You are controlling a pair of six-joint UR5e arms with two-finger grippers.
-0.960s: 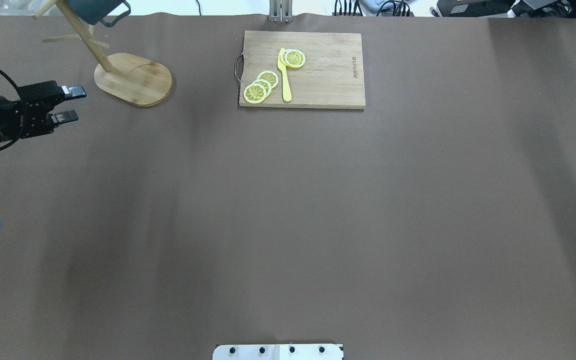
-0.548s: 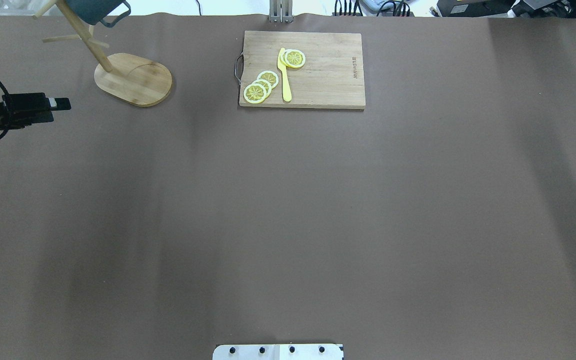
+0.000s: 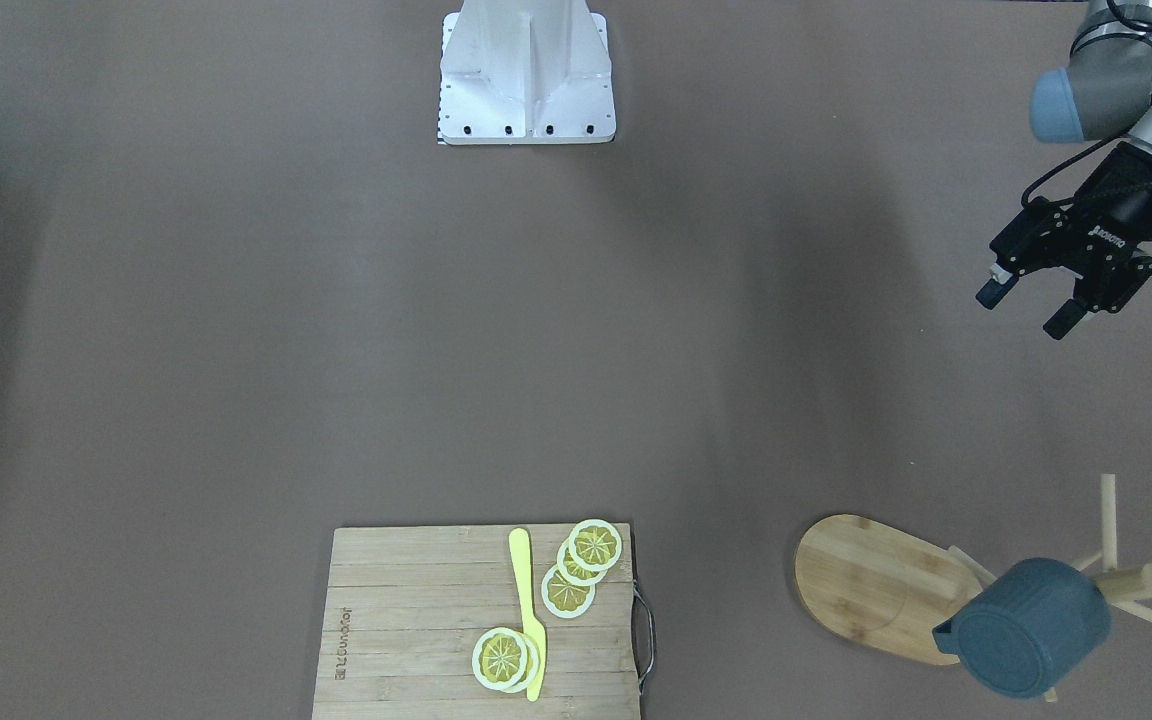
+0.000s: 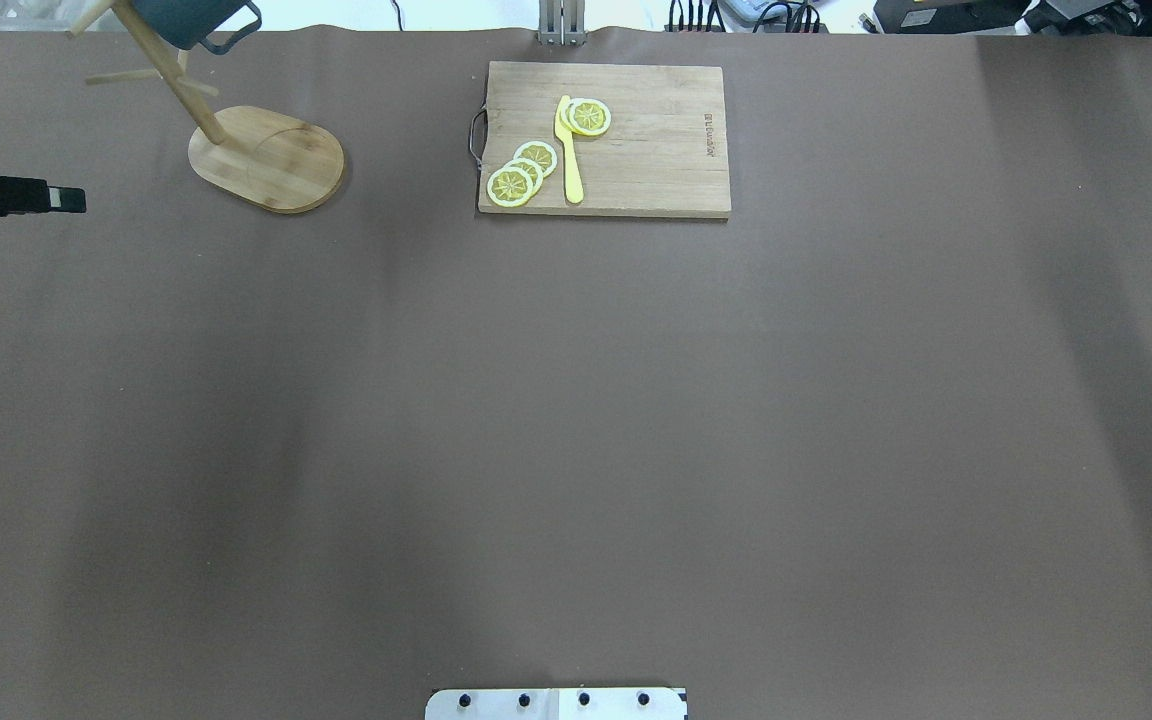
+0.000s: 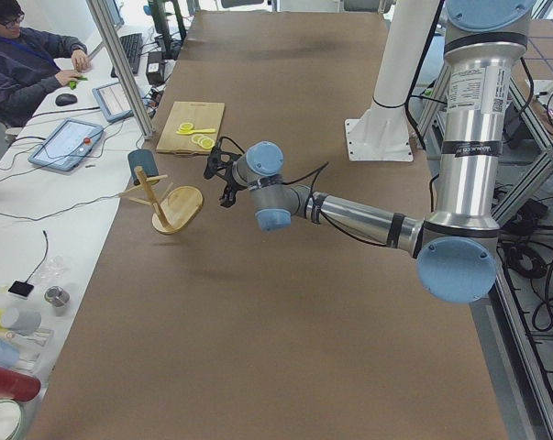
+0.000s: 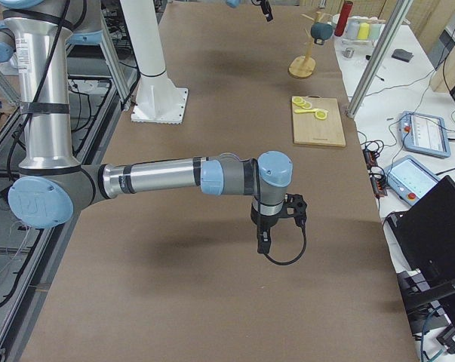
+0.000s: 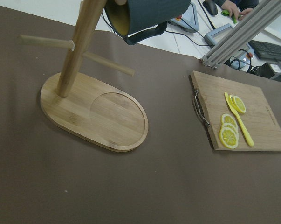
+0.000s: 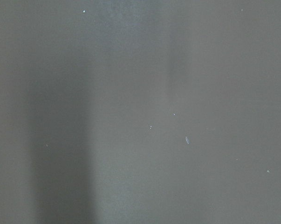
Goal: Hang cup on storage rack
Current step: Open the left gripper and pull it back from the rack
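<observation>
1. Exterior front-facing view: one left hand (image 3: 1023,312), black, hangs over bare worktop (image 3: 236,350). Its two flat-tipped fingers (image 3: 1060,322) are spread with nothing between them, and it is well apart from the rack.
2. One right hand (image 6: 263,240) shows only in the exterior right view. It points down above the worktop, far from the rack, and its fingers are spread. Its own camera shows only plain worktop.
3. One rack (image 3: 866,585) of light wood stands near the left hand's end of the worktop. It has a flat oval base with a curved line across it, one thick round post (image 7: 77,42) and thin round pegs (image 4: 121,75). Three pegs show bare in the overhead view.
4. One cup (image 3: 1026,625) sits on the rack near the top of the post, off the worktop. It is slate-blue and matte, with its flat bottom turned outward and its mouth toward the post. In the left wrist view its inside is yellowish-green. Its one small handle (image 7: 147,33) hangs at the underside, touching no peg.
5. One board (image 3: 416,620) lies flat, well apart from the rack. It is a rectangle of pale wooden strips with one metal loop (image 3: 646,632) on the short edge nearer the rack.
6. On the board lie five round yellow slices (image 3: 568,590) with white rims, three overlapping in one group and two in another. One smooth yellow knife (image 3: 528,620) lies between the groups.
7. The worktop is covered in matte brown sheet with faint lengthwise creases.
</observation>
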